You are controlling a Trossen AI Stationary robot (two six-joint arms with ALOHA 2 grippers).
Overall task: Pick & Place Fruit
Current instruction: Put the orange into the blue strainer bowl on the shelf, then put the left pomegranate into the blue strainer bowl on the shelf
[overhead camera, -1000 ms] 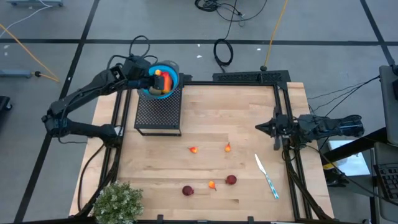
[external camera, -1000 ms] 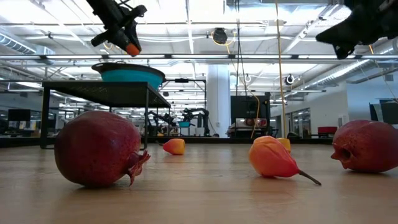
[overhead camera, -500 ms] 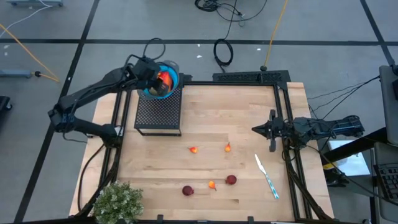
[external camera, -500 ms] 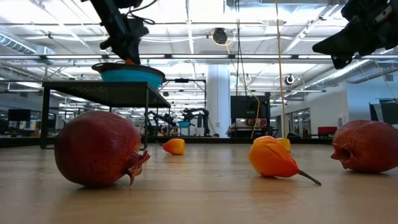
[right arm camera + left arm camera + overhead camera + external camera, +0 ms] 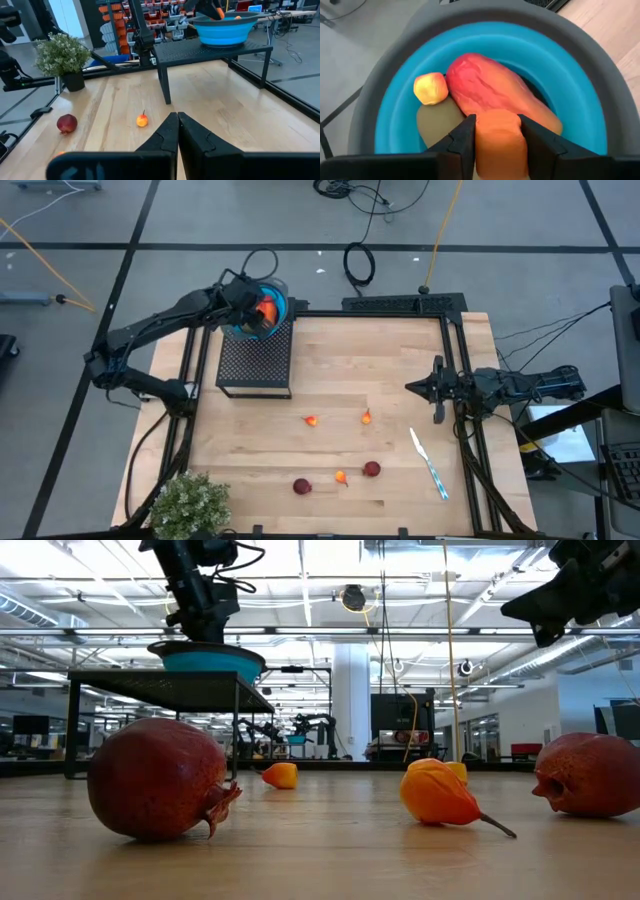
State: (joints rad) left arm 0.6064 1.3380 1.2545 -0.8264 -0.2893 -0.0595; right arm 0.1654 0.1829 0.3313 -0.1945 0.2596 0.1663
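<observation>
While over blue bowl (image 5: 395,85), left gripper (image 5: 497,145) straddles orange fruit (image 5: 499,137)

A grey floor (image 5: 90,220) crossed by dark tape lines and loose cables (image 5: 360,262) — beyond the wooden surface (image 5: 330,850), bright ceiling strip lights (image 5: 300,570), a white column (image 5: 352,700), distant workstations.

Robotics lab – parts bins (image 5: 165,15), rigs

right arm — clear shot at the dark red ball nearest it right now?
Probably yes. The right gripper hangs shut above the table, and the dark red ball lies in the open; only a small orange fruit lies right beside it, and the utensil off to the side.
</observation>
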